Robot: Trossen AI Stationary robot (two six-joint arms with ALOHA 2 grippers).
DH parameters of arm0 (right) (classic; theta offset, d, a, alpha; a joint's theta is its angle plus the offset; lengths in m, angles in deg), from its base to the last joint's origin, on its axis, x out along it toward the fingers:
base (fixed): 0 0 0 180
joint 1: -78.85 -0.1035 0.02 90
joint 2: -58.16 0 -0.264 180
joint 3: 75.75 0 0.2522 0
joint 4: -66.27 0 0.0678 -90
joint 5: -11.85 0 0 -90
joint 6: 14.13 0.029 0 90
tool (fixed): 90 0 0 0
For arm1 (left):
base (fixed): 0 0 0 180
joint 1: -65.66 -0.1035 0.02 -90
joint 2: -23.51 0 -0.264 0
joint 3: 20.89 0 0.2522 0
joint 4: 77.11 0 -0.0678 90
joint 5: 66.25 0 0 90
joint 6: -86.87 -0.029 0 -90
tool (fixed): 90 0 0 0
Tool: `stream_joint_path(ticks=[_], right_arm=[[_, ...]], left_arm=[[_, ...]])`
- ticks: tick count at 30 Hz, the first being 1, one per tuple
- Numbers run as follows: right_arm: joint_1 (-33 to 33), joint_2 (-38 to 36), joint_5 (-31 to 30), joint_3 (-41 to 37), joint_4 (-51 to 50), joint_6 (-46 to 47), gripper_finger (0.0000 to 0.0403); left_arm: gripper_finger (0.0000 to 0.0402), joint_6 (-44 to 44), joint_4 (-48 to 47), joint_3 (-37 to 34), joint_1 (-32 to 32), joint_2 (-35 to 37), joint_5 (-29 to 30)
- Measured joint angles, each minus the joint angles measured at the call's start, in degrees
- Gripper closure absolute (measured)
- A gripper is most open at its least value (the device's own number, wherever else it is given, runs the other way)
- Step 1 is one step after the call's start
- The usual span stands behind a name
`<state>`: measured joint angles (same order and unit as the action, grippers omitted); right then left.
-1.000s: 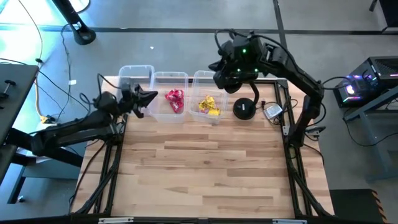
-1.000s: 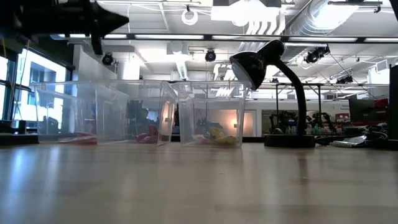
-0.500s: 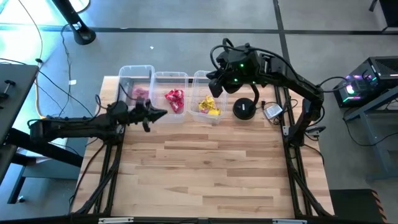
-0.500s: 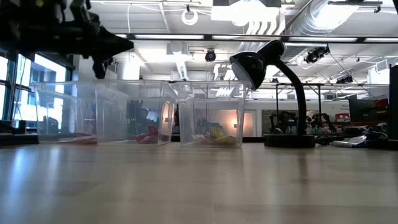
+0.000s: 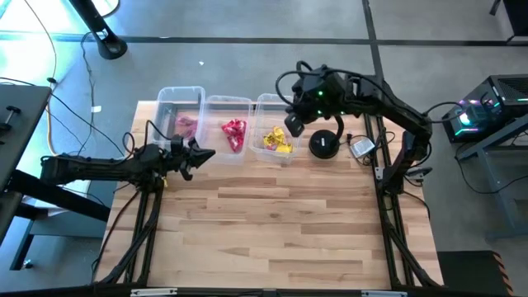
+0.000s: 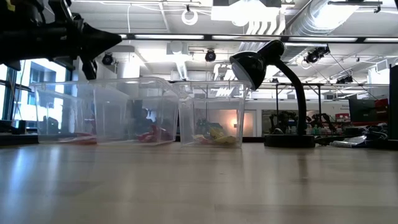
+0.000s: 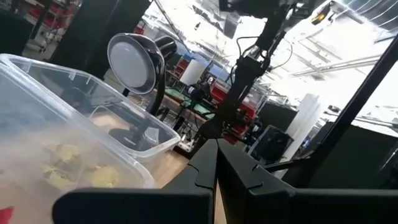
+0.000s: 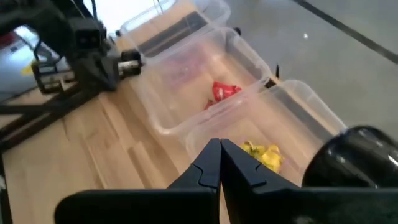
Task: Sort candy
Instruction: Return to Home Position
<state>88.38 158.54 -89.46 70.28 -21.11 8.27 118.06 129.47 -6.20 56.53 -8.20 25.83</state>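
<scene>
left pincer (image 5: 208, 153) pulled back; candy (image 5: 234, 132) lies just beyond it.

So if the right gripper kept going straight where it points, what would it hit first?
The right gripper, jaws shut, aims down at the middle bin, near its wall beside the right bin. Which rim comes first is unclear.

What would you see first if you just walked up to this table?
Three clear tubs stand in a row at the table's far edge, holding pink candy, red candy and yellow candy from left to right. A black lamp stands just right of them. The left gripper hangs shut in front of the tubs, the right gripper shut near the lamp.
</scene>
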Motion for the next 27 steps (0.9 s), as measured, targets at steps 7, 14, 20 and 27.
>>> stream_joint_path(ticks=[7, 14, 20, 27], right_arm=[[-3.30, -1.92, 1.27, 0.00, -2.56, -2.79, 0.0403], [-5.45, -5.21, -2.07, 0.00, -6.13, -6.62, 0.0403], [-5.47, -7.20, -0.29, -0.10, -6.44, -11.27, 0.0403], [-6.55, -20.24, 4.71, -28.25, 12.16, -10.37, 0.0403]], left_arm=[[0.0401, -5.83, -1.08, -0.15, 0.19, 0.08, -5.97], [0.0401, -12.16, -5.59, 0.00, 1.45, 0.14, -5.31], [0.0401, -24.81, -8.70, -0.20, 1.45, -0.01, -4.09], [0.0401, -25.24, -8.35, -0.20, 1.43, 0.01, -4.13]])
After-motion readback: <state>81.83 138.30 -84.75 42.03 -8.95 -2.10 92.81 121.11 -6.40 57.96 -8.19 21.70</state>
